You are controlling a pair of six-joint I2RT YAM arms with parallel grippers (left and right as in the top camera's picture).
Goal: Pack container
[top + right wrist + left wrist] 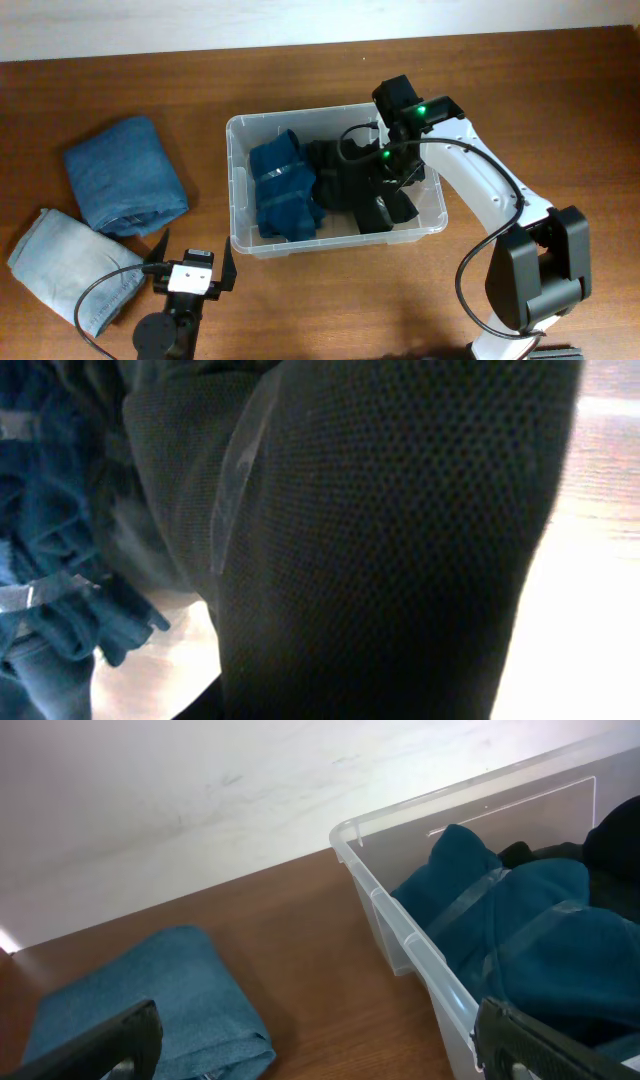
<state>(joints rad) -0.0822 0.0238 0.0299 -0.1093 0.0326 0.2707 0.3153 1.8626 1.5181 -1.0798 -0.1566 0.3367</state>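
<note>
Cloth (pixel 338 172) (black) in container (pixel 233 190) mid-frame may snag on right gripper (pixel 386 205), can't tell if clenched, & come out; left gripper (pixel 194 260) wide open

The container (pixel 233 190) is clear, shiny plastic. The surface (pixel 400 300) is smooth brown wood. The black cloth (pixel 400 540) has tiny holes. The folded blue cloth (pixel 125 175) on the left looks thick and matt.

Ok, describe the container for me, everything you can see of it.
The container is a clear plastic bin, rectangular with rounded corners and a raised rim, upright and lidless on the wooden table. Inside lie a teal garment on the left and black fabric on the right, where the right arm reaches in.
</note>
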